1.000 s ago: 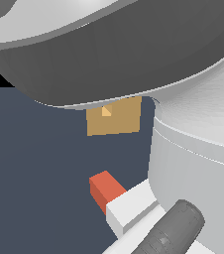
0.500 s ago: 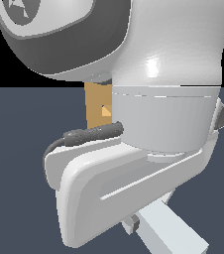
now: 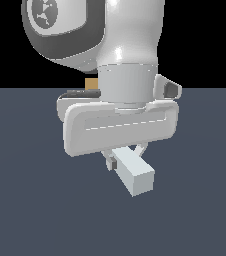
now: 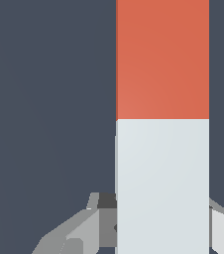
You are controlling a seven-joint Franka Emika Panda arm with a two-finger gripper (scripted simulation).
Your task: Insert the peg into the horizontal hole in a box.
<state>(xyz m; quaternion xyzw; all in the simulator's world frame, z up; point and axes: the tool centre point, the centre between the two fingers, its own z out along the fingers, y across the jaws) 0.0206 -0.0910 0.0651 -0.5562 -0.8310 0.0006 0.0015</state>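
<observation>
I have the tool (image 3: 126, 159) down over the peg (image 4: 162, 124), with its fingers (image 4: 74, 233) standing on either side of the white end. They look pressed against that end, so I judge the tool is pinching the peg there. In the exterior view the white end (image 3: 135, 175) juts toward the camera from under the hand, and the red-orange part is hidden behind it. In the wrist view the peg's long axis runs straight away from the tool, white part first, then red-orange.

The box (image 3: 91, 83) shows only as a tan sliver far behind the arm, a little toward the exterior view's left. Its hole is hidden by the arm. As I judge it, the red-orange end leads toward the far side where the box stands. The insertion depends on bringing that axis into line with the hole, and from here I cannot tell how far off it is.
</observation>
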